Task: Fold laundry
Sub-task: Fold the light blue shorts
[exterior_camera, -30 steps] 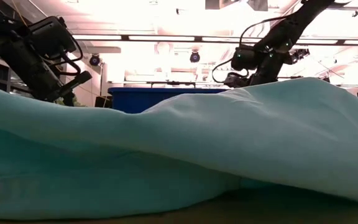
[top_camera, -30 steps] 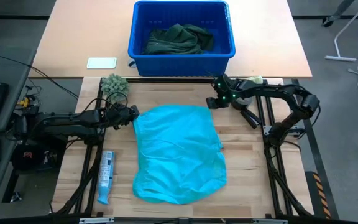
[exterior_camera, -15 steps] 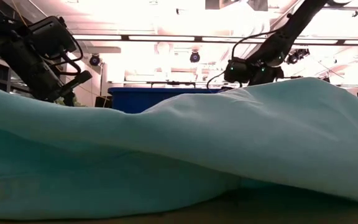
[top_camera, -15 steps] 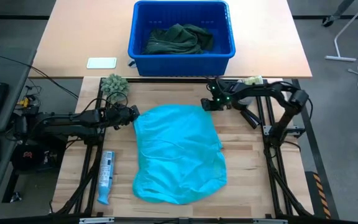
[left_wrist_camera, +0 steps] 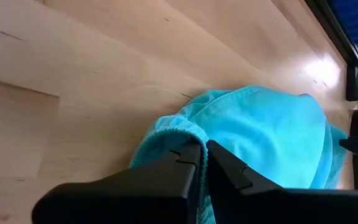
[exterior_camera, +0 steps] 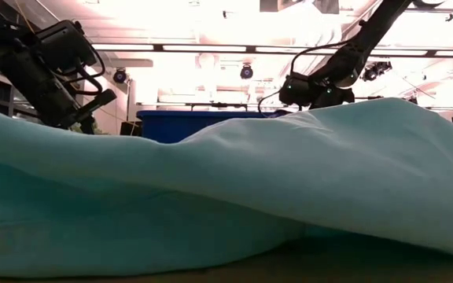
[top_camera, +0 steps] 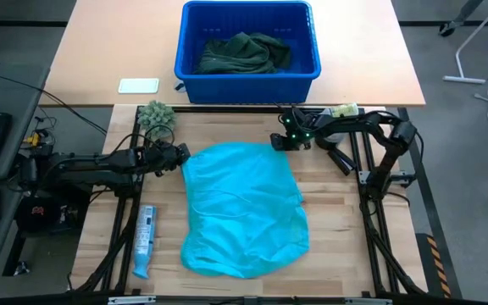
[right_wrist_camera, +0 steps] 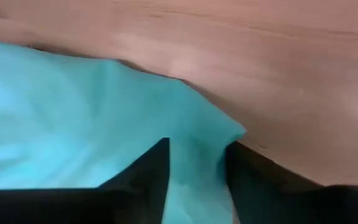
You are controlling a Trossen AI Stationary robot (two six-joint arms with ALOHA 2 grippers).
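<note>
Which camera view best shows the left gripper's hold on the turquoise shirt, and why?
The left wrist view: the left gripper is shut on the turquoise shirt, pinching its hem. The high view shows only where the gripper meets the shirt's edge; the low view hides the fingertips behind cloth; the right wrist view misses it.

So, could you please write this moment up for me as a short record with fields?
task: fold laundry
garment on table: turquoise shirt, spread on the wooden table
left gripper: shut on the shirt's left far edge
right gripper: fingers astride the shirt's right far corner, not closed
bin: blue plastic bin beyond the table, dark green garment inside
other items: small grey-green plant near the left far corner; blue-and-white packet left of the shirt
</note>
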